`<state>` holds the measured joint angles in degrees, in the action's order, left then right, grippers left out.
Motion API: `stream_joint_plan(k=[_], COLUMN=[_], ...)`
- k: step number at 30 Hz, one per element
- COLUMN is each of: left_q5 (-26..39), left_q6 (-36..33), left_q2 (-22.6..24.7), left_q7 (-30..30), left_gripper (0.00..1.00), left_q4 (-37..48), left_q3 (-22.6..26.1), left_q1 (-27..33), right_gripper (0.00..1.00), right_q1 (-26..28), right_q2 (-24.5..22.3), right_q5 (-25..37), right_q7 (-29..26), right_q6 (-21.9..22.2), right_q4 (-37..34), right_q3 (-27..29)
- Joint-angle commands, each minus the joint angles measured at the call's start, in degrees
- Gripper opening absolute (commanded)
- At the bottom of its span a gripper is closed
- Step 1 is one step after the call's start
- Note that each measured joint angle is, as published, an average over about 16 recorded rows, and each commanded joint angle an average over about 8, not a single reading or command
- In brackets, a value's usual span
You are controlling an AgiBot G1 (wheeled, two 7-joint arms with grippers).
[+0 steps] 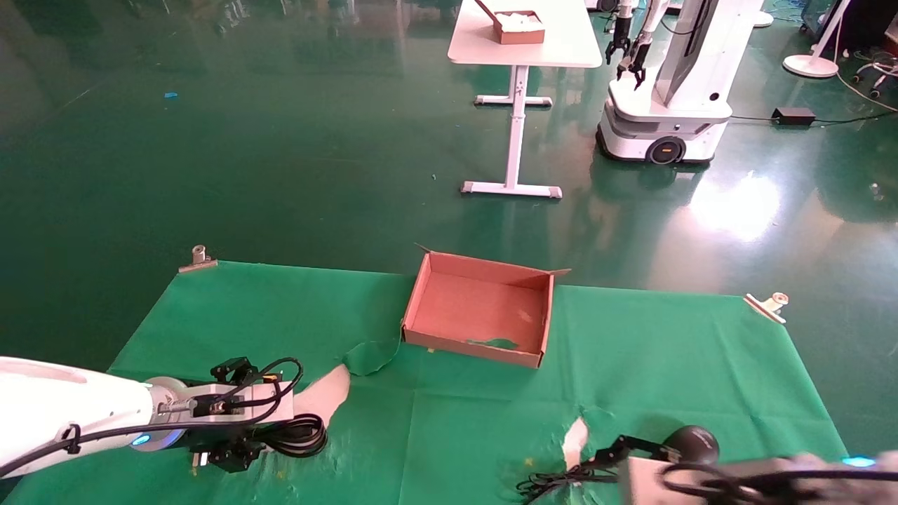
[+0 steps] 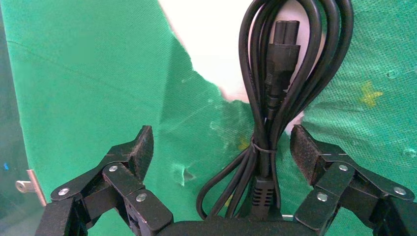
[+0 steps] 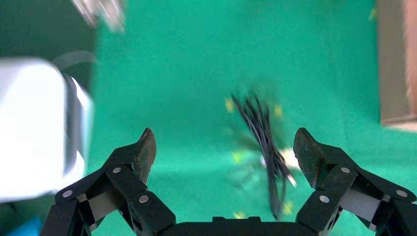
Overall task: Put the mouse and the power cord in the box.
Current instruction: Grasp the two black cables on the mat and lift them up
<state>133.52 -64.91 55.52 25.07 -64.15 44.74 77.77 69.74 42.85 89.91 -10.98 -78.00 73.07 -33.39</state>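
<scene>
Green cloth [image 1: 673, 351] on the table, both grippers spread wide and holding nothing, box [image 1: 479, 308] empty.
Left gripper [image 2: 221, 147] is low at the near-left of the cloth, fingers [image 2: 142, 147] straddling the power cord [image 2: 275, 93]; pads are clear of the cable, and the plug end is cut off under the wrist. Right gripper [image 3: 223, 150] is at the near-right edge, smeared in the head view and mostly out of frame; the wrist camera shows its fingers [image 3: 307, 147] wide apart over a blurred bundle of thin mouse cable [image 3: 263, 142]. Mouse [image 1: 691, 443] sits just beside that arm, partly hidden by it. Cloth is torn in spots, white tabletop [image 2: 216, 44] showing through, and clipped at the far corners. Beyond: glossy green floor [image 1: 280, 140], a white table [image 1: 523, 42] with a small box [image 1: 515, 28], another robot [image 1: 666, 98].
</scene>
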Motion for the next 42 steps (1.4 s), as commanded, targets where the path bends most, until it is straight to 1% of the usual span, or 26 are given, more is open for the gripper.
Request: stream_joint_plan(k=[1,4,8,12,16,17,18,19,20,21,24,25,26,27,28,29,42], left_q5=[0.0,0.0,0.0,0.0,0.0,0.0,0.1,0.1,0.1,0.1,0.1,0.1,0.1,0.1,0.1,0.1,0.0], left_q6=[0.0,0.0,0.0,0.0,0.0,0.0,0.0,0.0,0.0,0.0,0.0,0.0,0.0,0.0,0.0,0.0,0.0], left_q2=[0.0,0.0,0.0,0.0,0.0,0.0,0.0,0.0,0.0,0.0,0.0,0.0,0.0,0.0,0.0,0.0,0.0], left_q7=[0.0,0.0,0.1,0.1,0.1,0.1,0.1,0.1,0.1,0.1,0.1,0.1,0.1,0.1,0.1,0.1,0.1], left_gripper=[1.00,1.00,1.00,1.00,1.00,0.96,0.87,0.74,0.62,0.49,0.12,0.03,0.00,0.00,0.00,0.00,0.00], left_q4=[0.0,0.0,0.0,0.0,0.0,0.0,0.0,0.0,0.0,0.0,0.0,0.0,0.0,0.0,0.0,0.0,0.0], left_q3=[0.0,0.0,0.0,0.0,0.0,0.0,0.0,0.0,0.0,0.0,0.0,0.0,0.0,0.0,0.0,0.0,0.0], left_q1=[0.0,0.0,0.0,0.0,0.0,0.0,0.0,0.0,0.0,0.0,0.0,0.0,0.0,0.0,0.0,0.0,0.0], right_gripper=[1.00,1.00,1.00,1.00,1.00,1.00,1.00,1.00,0.93,0.83,0.46,0.33,0.21,0.08,0.02,0.00,0.00], right_q1=[1.4,3.7,6.3,8.0,9.0,9.1,9.3,9.3,9.4,9.5,9.6,9.6,9.6,9.5,9.5,9.5,9.3], right_q2=[2.3,6.7,11.5,14.7,16.4,16.7,17.0,17.2,17.3,17.5,17.7,17.8,17.7,17.7,17.6,17.6,17.3], right_q5=[5.1,9.8,13.4,15.3,16.5,16.7,16.9,17.1,17.3,17.4,17.7,17.8,17.8,17.8,17.7,17.7,17.2], right_q7=[-0.3,0.2,1.7,2.6,2.7,2.7,2.7,2.7,2.7,2.7,2.8,2.8,2.8,2.8,2.8,2.8,2.8], right_q6=[0.8,1.7,2.8,4.1,5.3,5.5,5.8,5.9,6.0,6.1,6.3,6.3,6.3,6.3,6.3,6.3,6.1], right_q4=[-0.7,-5.5,-12.6,-18.2,-21.8,-22.3,-22.9,-23.4,-23.8,-24.2,-24.8,-25.0,-25.0,-24.9,-24.8,-24.7,-23.9], right_q3=[-2.0,-4.3,-6.2,-7.2,-7.6,-7.6,-7.7,-7.8,-7.8,-7.9,-8.0,-8.1,-8.1,-8.1,-8.1,-8.0,-7.8])
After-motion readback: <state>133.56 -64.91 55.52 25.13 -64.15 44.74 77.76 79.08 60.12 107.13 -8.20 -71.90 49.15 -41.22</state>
